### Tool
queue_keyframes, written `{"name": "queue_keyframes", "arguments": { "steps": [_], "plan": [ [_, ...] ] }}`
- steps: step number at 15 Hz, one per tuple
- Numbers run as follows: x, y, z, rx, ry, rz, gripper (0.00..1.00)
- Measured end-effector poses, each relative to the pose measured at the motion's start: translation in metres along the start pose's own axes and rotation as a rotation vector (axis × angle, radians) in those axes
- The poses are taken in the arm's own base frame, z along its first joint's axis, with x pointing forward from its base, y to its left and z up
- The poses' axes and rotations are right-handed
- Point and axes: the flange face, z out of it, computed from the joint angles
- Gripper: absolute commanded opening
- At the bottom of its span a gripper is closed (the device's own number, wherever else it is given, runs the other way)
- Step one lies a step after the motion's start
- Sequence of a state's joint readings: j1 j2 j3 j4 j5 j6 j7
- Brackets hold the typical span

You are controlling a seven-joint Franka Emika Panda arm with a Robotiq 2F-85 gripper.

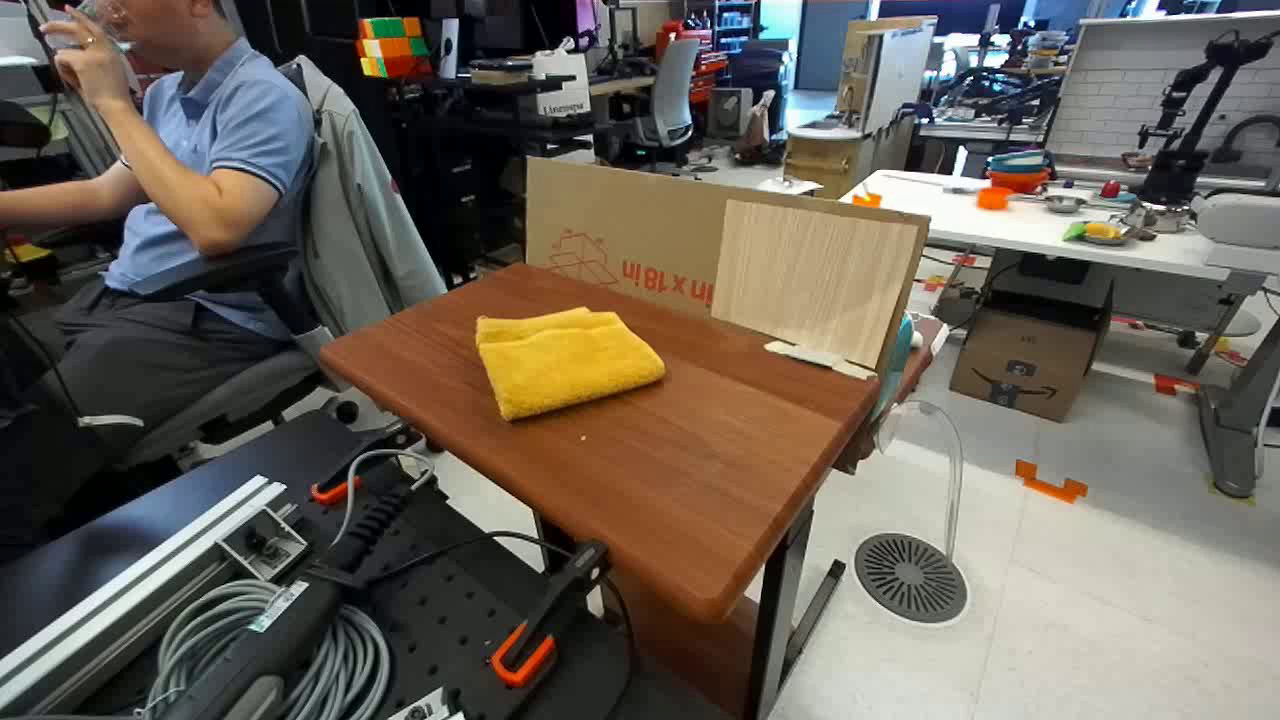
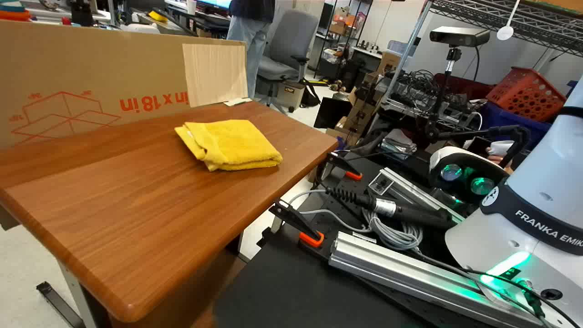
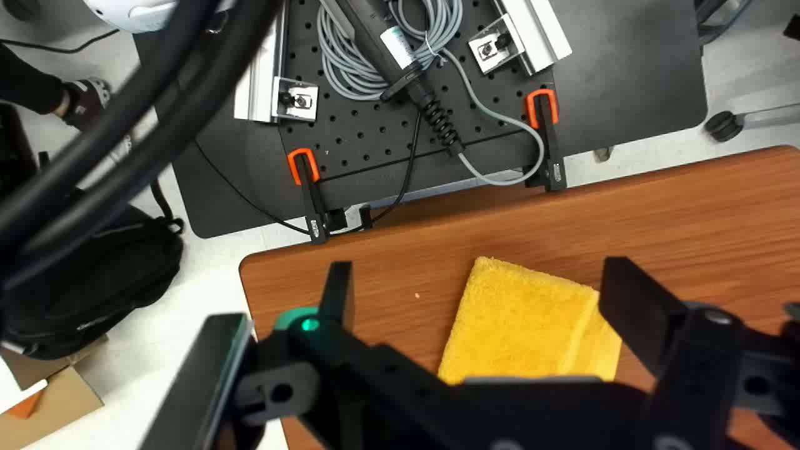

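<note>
wrist view: we are seeing the tool (image 3: 477,281) standing wide and holding nothing, while well below it the yellow cloth (image 3: 525,325) is lying on the wooden table (image 3: 719,231), folded over, presumably so it is resting flat and compact.

One yellow towel (image 1: 568,365) lies on one brown table (image 1: 690,460), with one cardboard sheet (image 1: 640,220) and one pale wood-grain panel (image 1: 815,280) at its far edge. Two black-and-orange clamps (image 2: 298,224), two metal rails (image 2: 401,271) and one coil of grey cable (image 2: 395,237) are on the near side. One gripper (image 3: 481,297) shows two fingers (image 3: 637,315).
</note>
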State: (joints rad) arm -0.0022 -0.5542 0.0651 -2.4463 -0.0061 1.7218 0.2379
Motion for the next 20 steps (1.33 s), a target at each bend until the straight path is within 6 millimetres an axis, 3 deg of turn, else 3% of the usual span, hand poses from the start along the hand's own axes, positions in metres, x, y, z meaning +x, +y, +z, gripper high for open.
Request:
{"name": "queue_keyframes", "arguments": {
  "steps": [12,14,17,20],
  "plan": [
    [0.002,-0.005,-0.005,0.002,0.021,-0.011,1.0],
    [0.007,-0.023,-0.016,0.008,0.075,-0.066,1.0],
    [0.024,-0.071,-0.027,0.031,0.115,-0.15,1.0],
    [0.055,-0.121,-0.018,0.031,0.116,-0.154,1.0]
  ]
}}
